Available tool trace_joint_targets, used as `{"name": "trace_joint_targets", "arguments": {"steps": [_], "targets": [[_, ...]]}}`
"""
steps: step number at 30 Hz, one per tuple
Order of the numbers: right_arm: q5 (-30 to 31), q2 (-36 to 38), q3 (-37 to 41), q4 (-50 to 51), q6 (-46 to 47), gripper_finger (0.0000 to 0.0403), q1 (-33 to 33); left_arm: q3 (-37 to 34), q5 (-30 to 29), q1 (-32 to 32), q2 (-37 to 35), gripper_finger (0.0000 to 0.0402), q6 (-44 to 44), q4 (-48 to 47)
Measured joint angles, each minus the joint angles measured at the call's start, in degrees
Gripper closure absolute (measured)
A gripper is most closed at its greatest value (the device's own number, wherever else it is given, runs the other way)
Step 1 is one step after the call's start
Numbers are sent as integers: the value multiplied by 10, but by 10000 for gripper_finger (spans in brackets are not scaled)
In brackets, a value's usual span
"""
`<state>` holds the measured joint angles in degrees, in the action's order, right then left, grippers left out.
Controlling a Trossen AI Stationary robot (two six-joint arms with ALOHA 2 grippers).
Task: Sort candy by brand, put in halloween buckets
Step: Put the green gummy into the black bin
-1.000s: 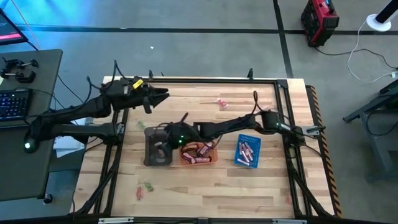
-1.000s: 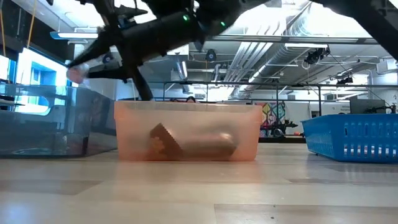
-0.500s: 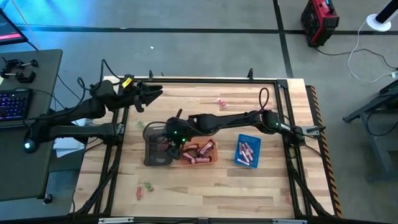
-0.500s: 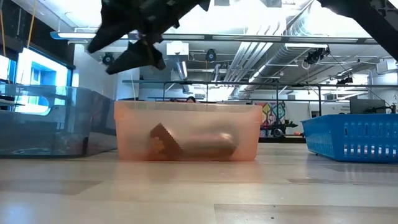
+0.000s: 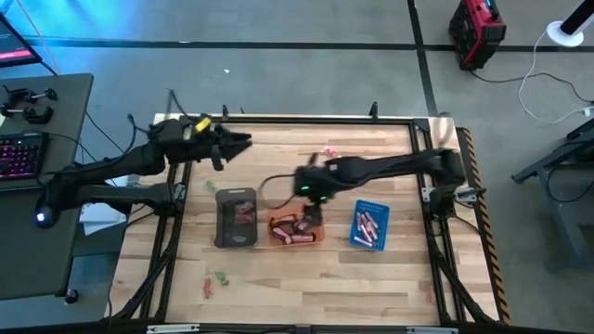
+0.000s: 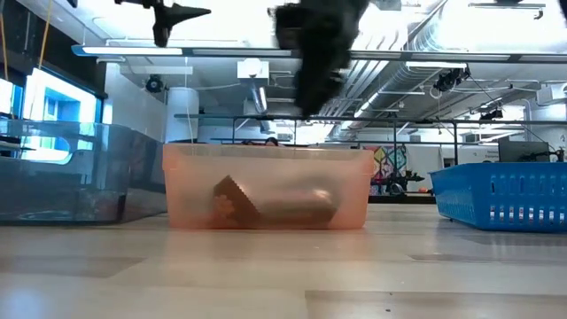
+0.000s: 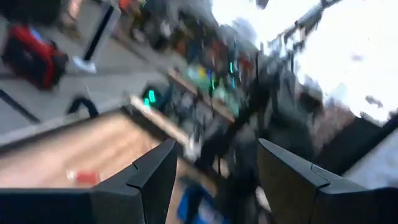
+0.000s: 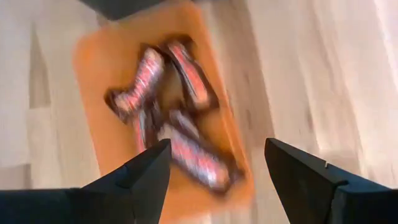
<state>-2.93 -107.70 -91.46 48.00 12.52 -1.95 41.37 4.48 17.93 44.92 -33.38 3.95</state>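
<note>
Three halloween buckets stand in a row mid-table: a dark one (image 5: 236, 219) holding pink candy (image 5: 244, 214), an orange one (image 5: 297, 228) holding reddish-brown candy bars (image 8: 180, 140), and a blue one (image 5: 369, 225) holding pink pieces. My right gripper (image 5: 313, 210) hangs open above the orange bucket, fingers pointing down, nothing between them (image 8: 217, 144). My left gripper (image 5: 238, 141) hovers open and empty (image 7: 216, 144) over the table's far left part. Loose candy lies on the table: a pink piece (image 5: 329, 153) at the far side, and green and pink pieces (image 5: 215, 278) at the near left.
A black frame (image 5: 306, 119) runs round the table's edges. Cables trail along both arms. Bare wood lies between the buckets and the near edge. In the low view the orange bucket (image 6: 266, 190) stands in front, the dark one (image 6: 71, 177) to its left and the blue one (image 6: 500, 195) to its right.
My right gripper held a small pink piece at its fingertips over the dark bucket a second ago. It has let the piece go and swung toward the table's right edge; it is now over the orange bucket. The dark bucket, uncovered, shows pink candy inside.
</note>
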Motion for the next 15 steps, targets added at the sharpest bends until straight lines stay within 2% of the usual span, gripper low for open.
{"name": "trace_joint_targets", "arguments": {"steps": [2, 5, 9, 12, 15], "targets": [[1, 71, 91, -43, 56, 151, 2, 21, 24, 1, 29, 199, 16, -65], [10, 165, 212, -118, 163, 151, -1, 111, 20, 24, 98, 203, 85, -307], [22, 255, 334, -232, 294, 151, -14, 231, -77, 58, 198, 208, 181, -636], [48, 292, 398, -308, 356, 151, -27, 238, -114, 82, 253, 209, 223, -786], [59, 303, 439, -369, 393, 151, -33, 206, -117, 107, 289, 210, 278, -855]]}}
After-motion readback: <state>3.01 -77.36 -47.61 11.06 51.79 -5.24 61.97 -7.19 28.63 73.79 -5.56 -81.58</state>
